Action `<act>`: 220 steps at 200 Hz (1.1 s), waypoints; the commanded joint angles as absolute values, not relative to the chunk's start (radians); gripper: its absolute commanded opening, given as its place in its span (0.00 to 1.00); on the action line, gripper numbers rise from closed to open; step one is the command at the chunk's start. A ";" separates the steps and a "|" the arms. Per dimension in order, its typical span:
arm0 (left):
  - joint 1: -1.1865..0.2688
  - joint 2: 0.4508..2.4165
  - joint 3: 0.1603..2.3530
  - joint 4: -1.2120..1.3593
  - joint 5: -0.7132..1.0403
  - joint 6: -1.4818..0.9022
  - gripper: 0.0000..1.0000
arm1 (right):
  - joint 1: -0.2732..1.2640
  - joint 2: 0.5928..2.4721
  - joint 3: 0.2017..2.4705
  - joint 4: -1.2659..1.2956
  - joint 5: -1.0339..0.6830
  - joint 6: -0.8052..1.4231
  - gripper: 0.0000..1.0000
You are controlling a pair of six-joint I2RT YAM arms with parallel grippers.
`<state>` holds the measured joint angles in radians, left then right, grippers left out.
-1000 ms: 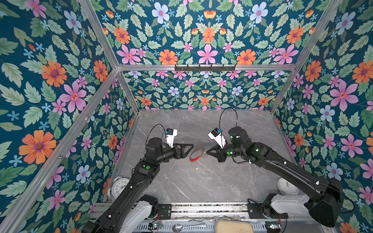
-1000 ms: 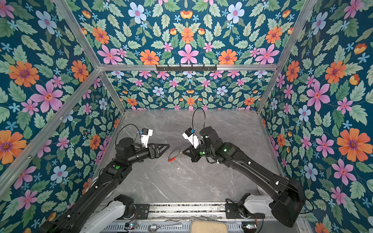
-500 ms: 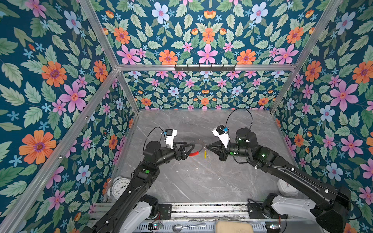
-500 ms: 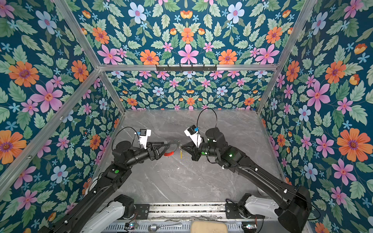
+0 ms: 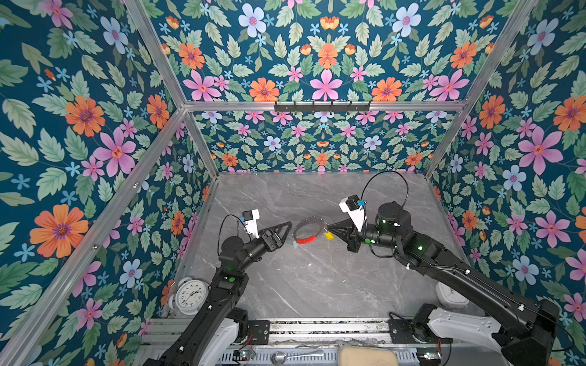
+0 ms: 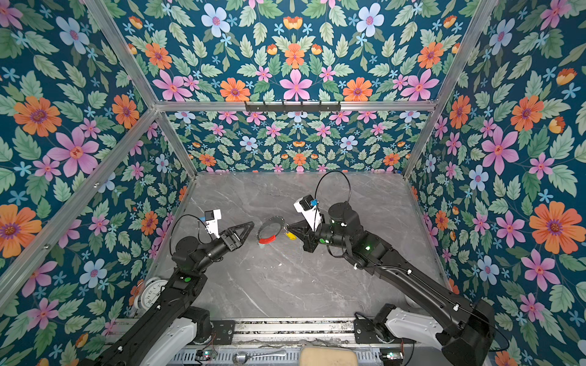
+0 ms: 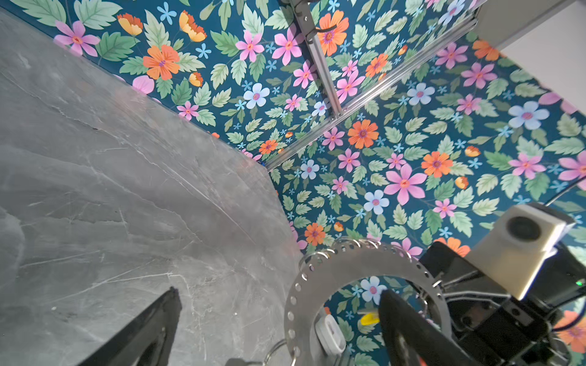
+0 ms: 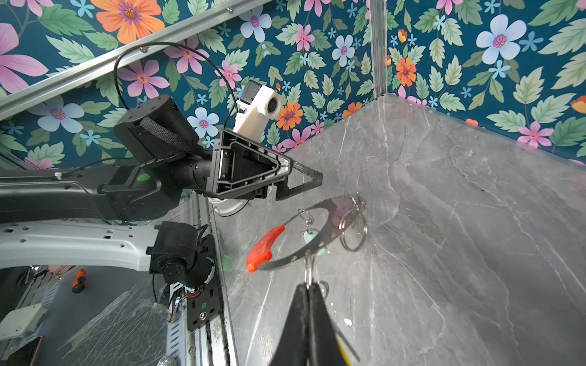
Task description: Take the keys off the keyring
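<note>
Keyring (image 7: 358, 260): hangs above the table (image 5: 317, 285) from the right gripper (image 5: 329, 228), pinched shut on its rim | left gripper (image 5: 284, 234): jaws wide, just beside | yellow-tag key (image 5: 328, 235), mint-tag key (image 8: 309, 236): still attached; left free to pluck.

Silver-grey keyring (image 7: 358, 260) with red sleeve (image 8: 263, 245) and yellow tag (image 5: 329, 235), grey marbled table (image 5: 317, 279), teal floral walls (image 5: 317, 63).

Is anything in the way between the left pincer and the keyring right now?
Nothing visible. The open left pincer faces the keyring across an empty gap, while the shut right pincer holds the keyring up from the opposite side.
</note>
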<state>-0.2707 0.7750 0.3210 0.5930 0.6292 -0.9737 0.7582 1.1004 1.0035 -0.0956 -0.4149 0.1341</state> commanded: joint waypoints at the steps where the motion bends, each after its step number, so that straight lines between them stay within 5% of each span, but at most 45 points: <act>1: -0.260 0.800 0.293 0.840 0.686 -1.103 1.00 | 0.759 1.095 1.004 -0.022 -0.419 0.148 0.00; 52: -0.260 0.915 0.243 1.080 0.723 -1.223 0.97 | 0.759 1.104 1.014 0.046 -0.445 0.173 0.00; 125: -0.262 1.010 0.207 1.434 0.766 -1.418 0.73 | 0.759 1.129 1.013 0.105 -0.471 0.214 0.00; 220: -0.268 0.930 0.214 1.328 0.803 -1.460 0.45 | 0.759 1.146 1.011 0.084 -0.459 0.222 0.00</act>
